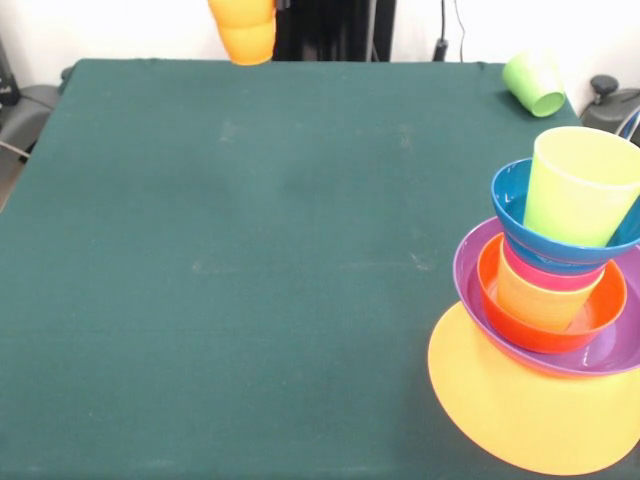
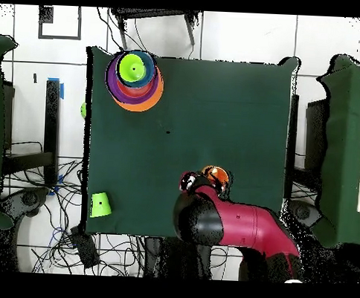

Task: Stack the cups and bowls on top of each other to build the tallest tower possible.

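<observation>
A: Item one, the tower (image 1: 548,330): we log it at the worktop's (image 1: 250,250) corner, an orange-yellow bowl (image 1: 520,420) lowest, then the purple bowl (image 1: 475,275), the red-orange bowl (image 1: 500,300), an orange and a pink-red piece nested, the blue bowl (image 1: 512,205), and a yellow-green cup (image 1: 578,185) leaning on top.

B: Item two?

A: The orange cup (image 1: 245,30), high over the worktop's robot side, well apart from the tower. In the overhead view it sits at the arm's (image 2: 239,228) tip. The pincer itself is hidden; we cannot tell how wide it stands, though we judge it carries the cup.

B: Item three?

A: A lime green cup (image 1: 535,85) on its side by the far corner, loose.

B: Step in hand?

A: Carrying, we judge. Next calls for crossing to the tower and lowering squarely; the tilted top cup could tip
</observation>
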